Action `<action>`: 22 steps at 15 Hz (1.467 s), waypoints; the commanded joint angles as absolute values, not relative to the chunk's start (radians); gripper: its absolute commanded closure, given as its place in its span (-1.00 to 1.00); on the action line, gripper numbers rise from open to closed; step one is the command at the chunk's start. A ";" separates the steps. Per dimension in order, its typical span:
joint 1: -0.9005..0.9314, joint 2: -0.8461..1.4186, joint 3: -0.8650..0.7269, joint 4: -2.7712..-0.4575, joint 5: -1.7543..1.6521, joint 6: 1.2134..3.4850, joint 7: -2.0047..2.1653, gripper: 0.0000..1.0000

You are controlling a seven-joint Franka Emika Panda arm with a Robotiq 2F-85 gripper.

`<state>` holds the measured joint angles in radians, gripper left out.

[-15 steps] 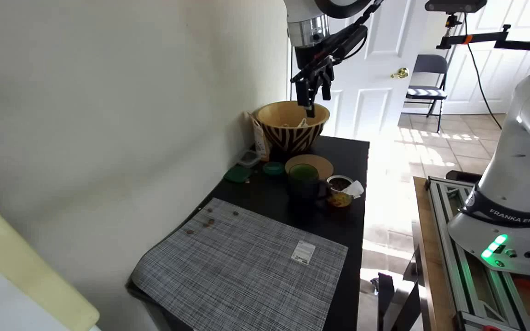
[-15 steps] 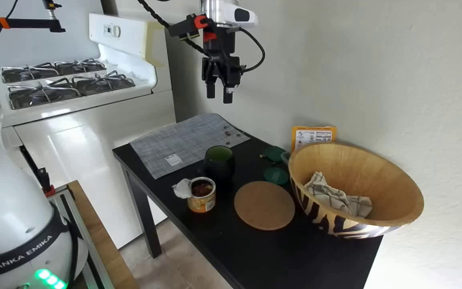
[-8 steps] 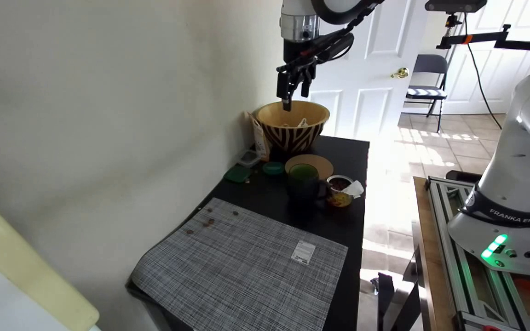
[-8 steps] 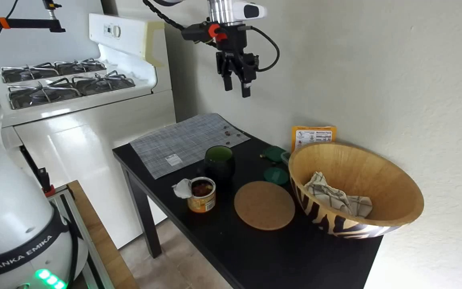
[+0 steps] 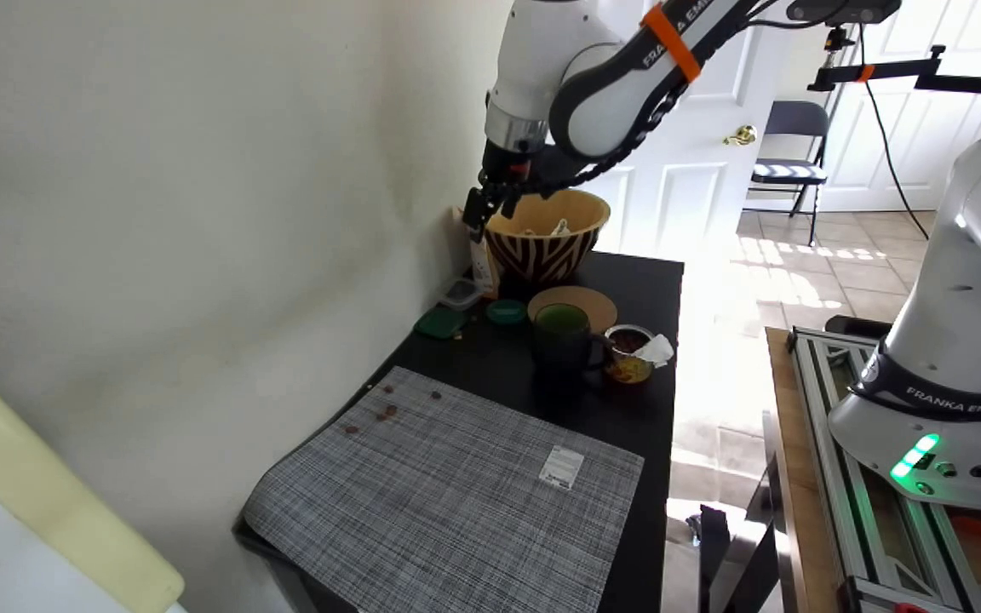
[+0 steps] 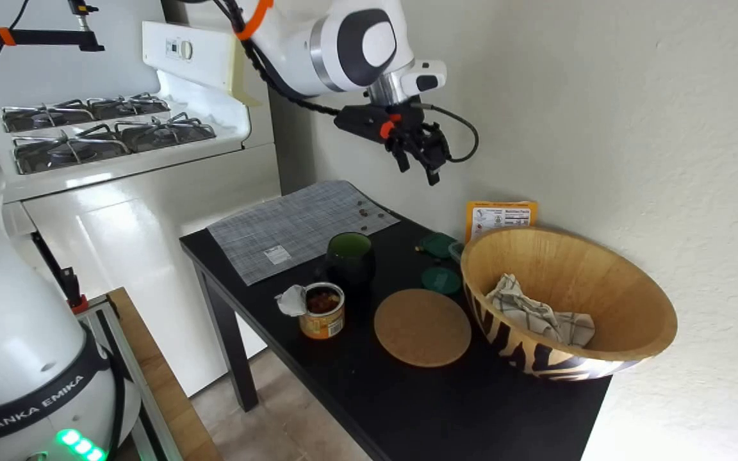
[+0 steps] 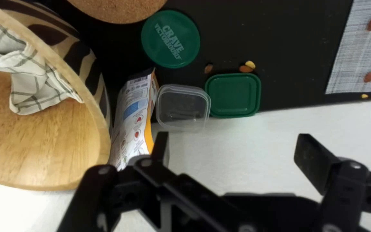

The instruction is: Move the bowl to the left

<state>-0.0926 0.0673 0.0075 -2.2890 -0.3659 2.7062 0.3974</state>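
Altogether, one black table (image 6: 484,410) bears one large wooden bowl (image 6: 590,275), one cork disc (image 6: 423,328), one dark green mug (image 6: 351,266), one opened can (image 6: 322,322), one clear container (image 7: 183,106), one package (image 6: 501,216) and one grey mat (image 5: 456,502). One checked cloth (image 6: 529,314) lies inside the bowl, and one white label (image 5: 561,467) lies on the mat. One round green lid (image 7: 170,39) lies just beside the cork disc and one squarish green lid (image 7: 233,95) next to the clear container, two lids in all. Small brown bits (image 5: 390,410) on the mat number five, as far as such specks can be counted.

The bowl stands mouth up at the end of the table away from the mat, near the wall (image 6: 574,115), with the package beside it. Smooth, grained, honey-coloured wood lines the inside; dark zebra-like stripes cross the tan outside, and the plain rim is wide and round. It is the largest vessel. One gripper (image 7: 235,149) hangs above the table close to the wall, its two fingers (image 7: 313,163) spread well apart.
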 commanded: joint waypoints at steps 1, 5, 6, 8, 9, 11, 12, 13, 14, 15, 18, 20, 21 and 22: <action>-0.041 0.218 -0.074 -2.245 -0.511 2.746 0.527 -1.00; 0.000 0.240 -0.126 -2.261 -0.459 2.731 0.481 -1.00; 0.007 0.255 -0.133 -2.255 -0.458 2.732 0.482 -1.00; 0.011 0.264 -0.136 -2.247 -0.457 2.732 0.484 -1.00; 0.012 0.264 -0.137 -2.245 -0.458 2.732 0.484 -1.00; 0.047 0.294 -0.171 -2.229 -0.530 2.774 0.559 -1.00; 0.062 0.319 -0.184 -2.225 -0.553 2.832 0.574 -1.00; 0.095 0.366 -0.209 -2.214 -0.600 2.918 0.605 -1.00; 0.092 0.398 -0.202 -2.205 -0.658 2.981 0.637 -1.00; 0.114 0.434 -0.222 -2.195 -0.692 3.053 0.642 -1.00; 0.208 0.539 -0.327 -2.142 -0.753 3.192 0.664 -1.00; 0.291 0.614 -0.436 -2.095 -0.743 3.248 0.659 -1.00; 0.322 0.652 -0.478 -2.072 -0.718 3.261 0.651 -1.00; 0.341 0.687 -0.503 -2.055 -0.696 3.276 0.642 -1.00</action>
